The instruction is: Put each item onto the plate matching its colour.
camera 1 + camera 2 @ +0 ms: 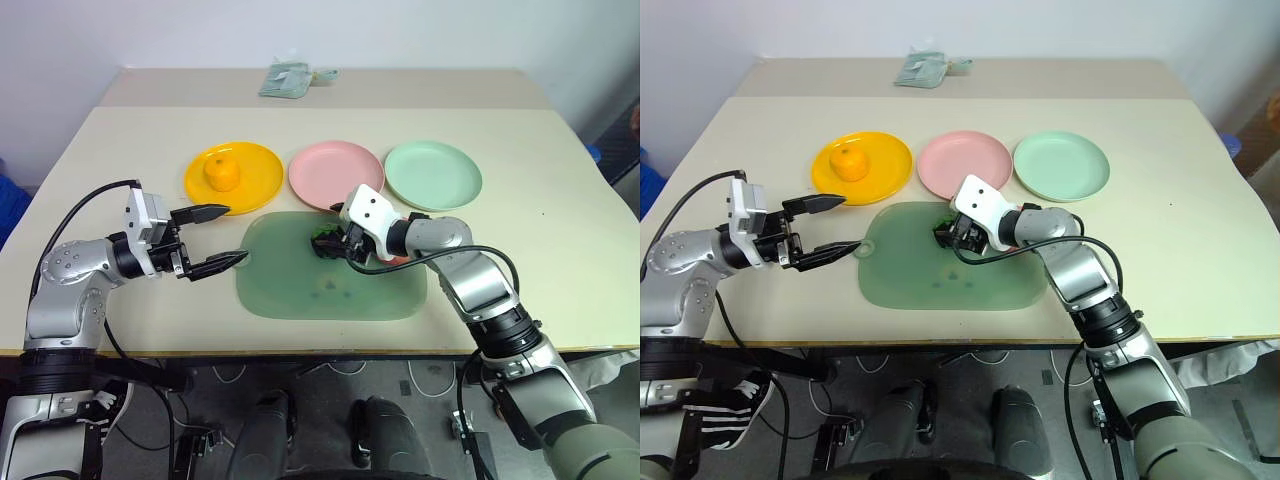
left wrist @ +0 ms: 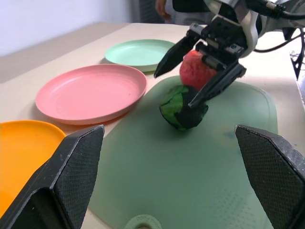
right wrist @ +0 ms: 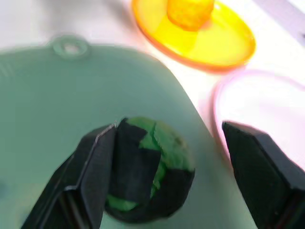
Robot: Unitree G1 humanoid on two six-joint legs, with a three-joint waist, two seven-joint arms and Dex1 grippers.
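Setting: robot test bench in a lab or plain office-like room, looking staged for a sorting trial.
- Beige table (image 1: 560,240) standing against a bare white wall (image 1: 300,30); a second tabletop (image 1: 400,85) butting against it at the back.
- Grey floor (image 1: 620,150) showing to the right.
- Loose black cables (image 1: 330,375) trailing under the table edge.
- Three plastic plates lying in a row: yellow-orange (image 1: 262,172), pink (image 1: 335,172), mint green (image 1: 433,175); a pale green mat (image 1: 300,285) lying in front.
- Small crumpled packet (image 1: 290,78) sitting at the far edge.
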